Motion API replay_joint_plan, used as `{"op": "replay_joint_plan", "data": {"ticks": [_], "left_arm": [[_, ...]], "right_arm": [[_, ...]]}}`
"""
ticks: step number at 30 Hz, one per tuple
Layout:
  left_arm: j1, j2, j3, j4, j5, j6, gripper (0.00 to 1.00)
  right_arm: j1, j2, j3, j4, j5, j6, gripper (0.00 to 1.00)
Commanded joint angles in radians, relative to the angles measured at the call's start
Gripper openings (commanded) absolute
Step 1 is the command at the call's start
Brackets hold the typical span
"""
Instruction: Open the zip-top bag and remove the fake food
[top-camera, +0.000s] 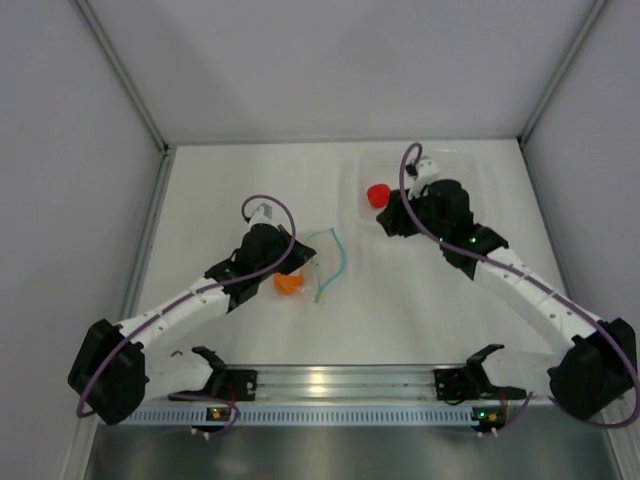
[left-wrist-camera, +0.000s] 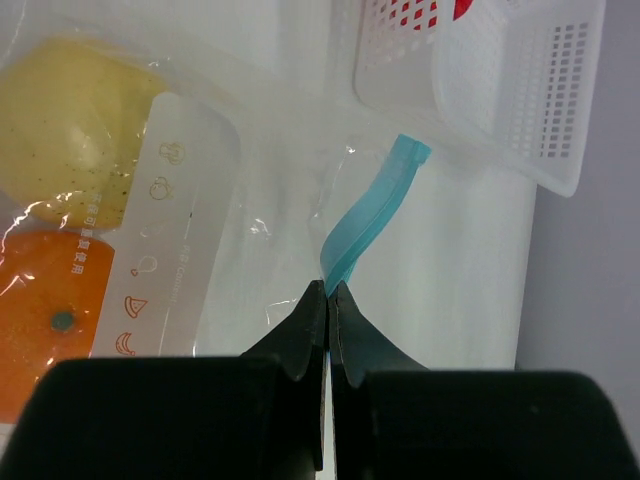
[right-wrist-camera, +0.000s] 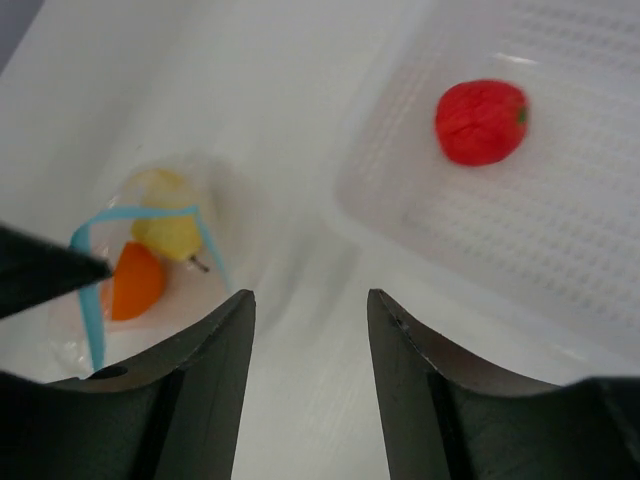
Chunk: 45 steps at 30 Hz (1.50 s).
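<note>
Left wrist, left end effector (left-wrist-camera: 327, 300) pinching zip-top bag (left-wrist-camera: 215, 190) blue edge

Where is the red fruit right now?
In the top view, the red fruit lies in the clear tray at the back right of the table, away from the zip-top bag to its left.

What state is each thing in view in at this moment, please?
zip-top bag, mouth open, held by its edge.
left gripper, shut on the bag's blue zip strip.
right gripper, open, holding nothing.
red fruit, out of the bag, lying in the tray.
orange fruit, inside the bag.
yellow fruit, inside the bag.
tray, upright, only the red fruit seen in it.
</note>
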Motion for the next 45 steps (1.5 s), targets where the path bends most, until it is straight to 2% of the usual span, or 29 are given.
{"op": "replay_joint_plan", "data": {"ticks": [1, 6, 7, 13, 21, 26, 32, 40, 45], "left_arm": [[-0.001, -0.014, 0.050, 0.020, 0.030, 0.021, 0.00], [-0.012, 0.003, 0.081, 0.022, 0.065, 0.011, 0.00], [-0.015, 0.010, 0.098, 0.023, 0.112, 0.006, 0.00], [-0.070, 0.001, 0.133, 0.040, 0.154, -0.024, 0.00], [-0.070, -0.009, 0.106, 0.077, 0.220, -0.066, 0.00], [-0.053, 0.029, 0.049, 0.112, 0.240, -0.081, 0.00], [-0.045, 0.015, -0.002, 0.114, 0.198, -0.075, 0.00], [-0.019, 0.012, -0.037, 0.114, 0.202, -0.072, 0.00], [-0.004, 0.014, -0.054, 0.114, 0.206, -0.069, 0.00]], "right_arm": [[0.102, -0.107, -0.232, 0.322, -0.135, 0.131, 0.49], [0.249, -0.120, -0.348, 0.468, -0.109, 0.219, 0.45], [0.269, -0.107, -0.345, 0.481, -0.079, 0.221, 0.45], [0.361, -0.065, -0.298, 0.443, 0.041, 0.204, 0.45], [0.417, -0.002, -0.190, 0.230, 0.219, 0.126, 0.44], [0.435, 0.082, -0.152, 0.145, 0.274, 0.097, 0.44], [0.449, 0.156, -0.178, 0.205, 0.285, 0.078, 0.46], [0.450, 0.271, -0.152, 0.234, 0.184, 0.078, 0.45], [0.451, 0.303, -0.160, 0.249, 0.142, 0.083, 0.48]]}}
